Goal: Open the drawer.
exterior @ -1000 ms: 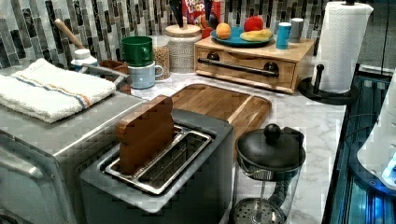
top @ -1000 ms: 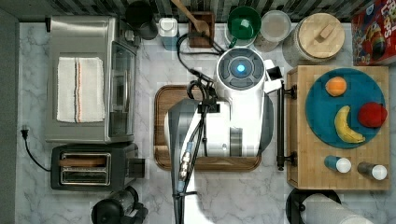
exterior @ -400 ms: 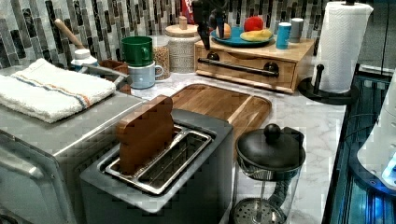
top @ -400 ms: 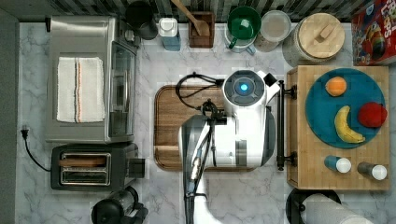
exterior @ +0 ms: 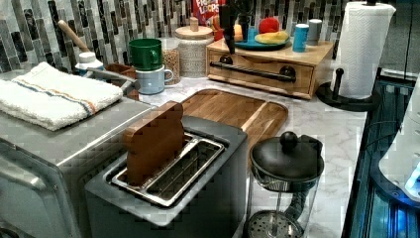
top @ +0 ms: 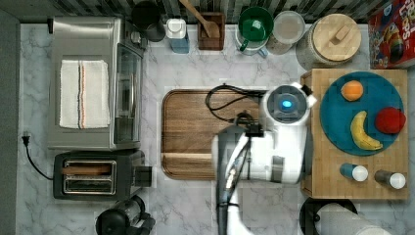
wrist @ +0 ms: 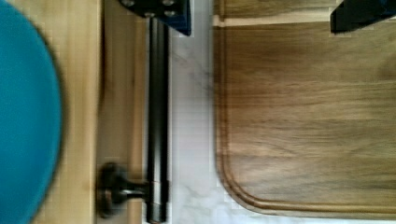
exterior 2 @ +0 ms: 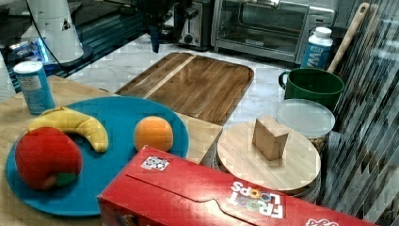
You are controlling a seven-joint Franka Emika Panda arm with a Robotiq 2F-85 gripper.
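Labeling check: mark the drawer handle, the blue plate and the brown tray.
drawer handle (exterior: 255,72), left view, middle of the black bar.
blue plate (top: 337,117), top view, bare part.
brown tray (top: 188,127), top view, bare wood.

In the top view we found the drawer (top: 355,188) at the right, with the tray (top: 188,132) just to its left on the counter (top: 195,205). The plate (top: 337,117) lay on the drawer's top, holding the banana (top: 364,134), the orange (top: 352,90) and the apple (top: 390,120). The toaster oven (top: 93,83) stood at the top view's left, the toaster (top: 90,175) below it in that picture. In the left view the gripper (exterior: 235,22) hung above the handle (exterior: 255,71), near its left end.
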